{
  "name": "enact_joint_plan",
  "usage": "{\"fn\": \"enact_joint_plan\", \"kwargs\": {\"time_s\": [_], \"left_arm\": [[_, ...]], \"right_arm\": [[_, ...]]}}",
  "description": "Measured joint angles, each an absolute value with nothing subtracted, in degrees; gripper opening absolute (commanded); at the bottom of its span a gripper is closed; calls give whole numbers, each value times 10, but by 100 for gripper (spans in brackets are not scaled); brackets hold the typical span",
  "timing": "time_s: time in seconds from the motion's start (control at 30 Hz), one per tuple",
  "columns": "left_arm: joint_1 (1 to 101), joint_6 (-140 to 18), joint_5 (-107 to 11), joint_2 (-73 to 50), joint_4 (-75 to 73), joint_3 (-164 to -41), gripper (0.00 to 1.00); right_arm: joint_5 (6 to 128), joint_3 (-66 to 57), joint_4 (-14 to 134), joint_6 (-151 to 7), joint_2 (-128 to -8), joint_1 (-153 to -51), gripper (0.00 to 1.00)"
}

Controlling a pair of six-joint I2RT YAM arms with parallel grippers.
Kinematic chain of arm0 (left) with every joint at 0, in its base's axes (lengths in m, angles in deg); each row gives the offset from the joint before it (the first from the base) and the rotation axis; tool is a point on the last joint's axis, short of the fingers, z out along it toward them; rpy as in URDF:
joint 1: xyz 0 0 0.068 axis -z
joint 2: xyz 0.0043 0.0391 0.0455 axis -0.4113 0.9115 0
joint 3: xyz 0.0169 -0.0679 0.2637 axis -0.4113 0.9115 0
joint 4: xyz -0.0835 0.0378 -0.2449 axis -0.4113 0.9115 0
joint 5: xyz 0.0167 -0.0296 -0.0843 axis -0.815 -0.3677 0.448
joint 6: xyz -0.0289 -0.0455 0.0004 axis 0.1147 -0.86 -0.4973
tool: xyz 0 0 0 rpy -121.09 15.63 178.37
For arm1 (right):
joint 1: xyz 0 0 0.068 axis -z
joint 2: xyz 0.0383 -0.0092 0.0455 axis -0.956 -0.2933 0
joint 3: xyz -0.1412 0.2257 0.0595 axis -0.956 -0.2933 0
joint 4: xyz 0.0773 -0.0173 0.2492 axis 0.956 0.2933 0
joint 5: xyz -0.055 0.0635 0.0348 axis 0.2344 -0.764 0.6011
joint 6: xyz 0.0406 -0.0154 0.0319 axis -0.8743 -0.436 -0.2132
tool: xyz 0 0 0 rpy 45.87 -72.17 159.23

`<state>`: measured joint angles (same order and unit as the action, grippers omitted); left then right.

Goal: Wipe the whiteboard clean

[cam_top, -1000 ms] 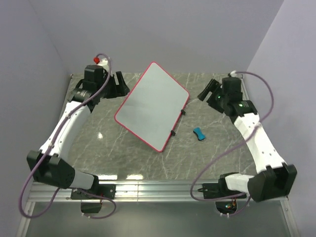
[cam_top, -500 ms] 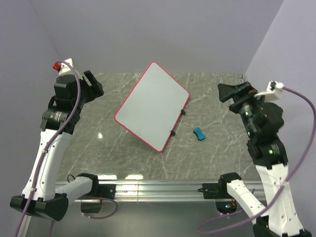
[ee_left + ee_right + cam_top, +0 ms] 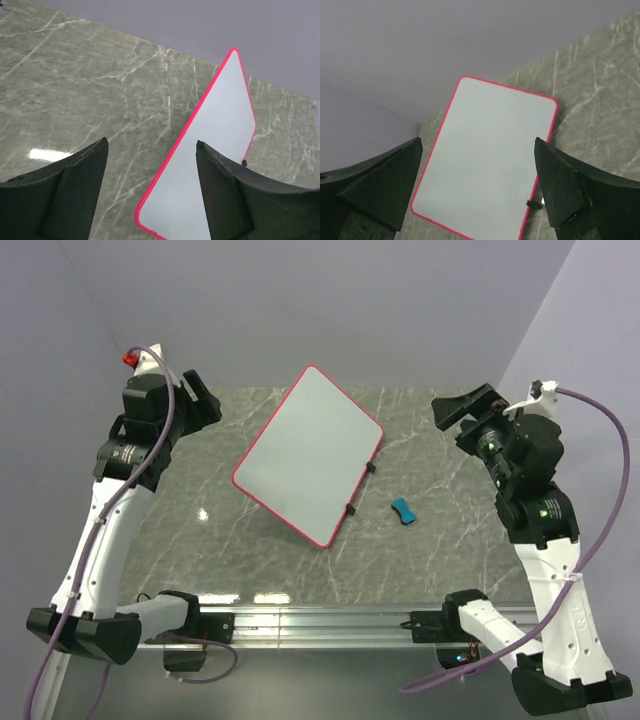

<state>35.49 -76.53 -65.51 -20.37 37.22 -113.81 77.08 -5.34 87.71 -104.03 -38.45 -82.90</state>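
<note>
Grey marble bench (image 3: 250, 560), whiteboard (image 3: 305, 455) mid-frame: blank, pink-red rim, two black clips (image 3: 372, 468) on lower-right edge. Left claw (image 3: 151, 144) and right claw (image 3: 477, 142) both spread.

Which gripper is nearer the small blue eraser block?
The right gripper: the small blue eraser block lies on its side of the red-rimmed whiteboard, unlike the left gripper.

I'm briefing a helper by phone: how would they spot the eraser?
On the marbled table, find the big red-rimmed whiteboard lying askew. Just right of its edge with two black clips sits the small blue eraser block, the only blue thing, not touching the board.
</note>
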Motion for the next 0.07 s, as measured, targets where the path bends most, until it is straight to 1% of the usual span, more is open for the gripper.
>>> {"fn": "enact_joint_plan", "kwargs": {"time_s": [0.07], "left_arm": [[355,-766,-645,-194,364,-1141,78]], "right_arm": [[764,-58,889,-1042,-385,-829,100]]}}
